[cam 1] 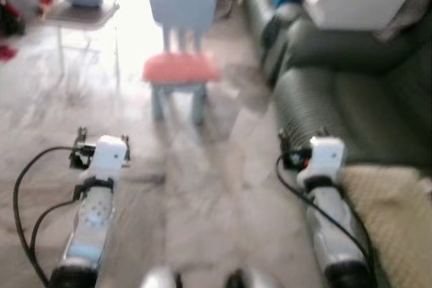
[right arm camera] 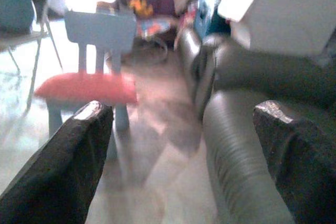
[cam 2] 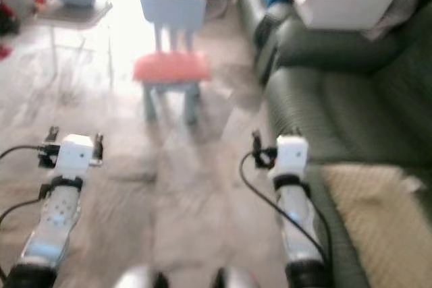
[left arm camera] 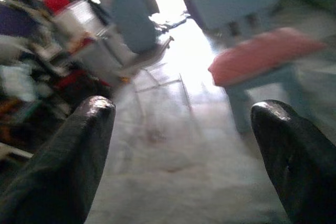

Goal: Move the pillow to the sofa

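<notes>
Red pillow [cam 1: 181, 67] flat on chair [cam 1: 179, 45]

Two silver arms carry white wrist blocks and looping black cables; the left gripper [left arm camera: 184, 156] and right gripper [right arm camera: 184, 156] have long black fingers.

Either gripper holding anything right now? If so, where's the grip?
Nothing is held. The left gripper and right gripper are both open, with nothing between the fingers. The red pillow lies on the small blue chair, untouched.

Both arms forward, level; left gripper [left arm camera: 184, 156] and right gripper [right arm camera: 181, 156] fingers spread, empty.
</notes>
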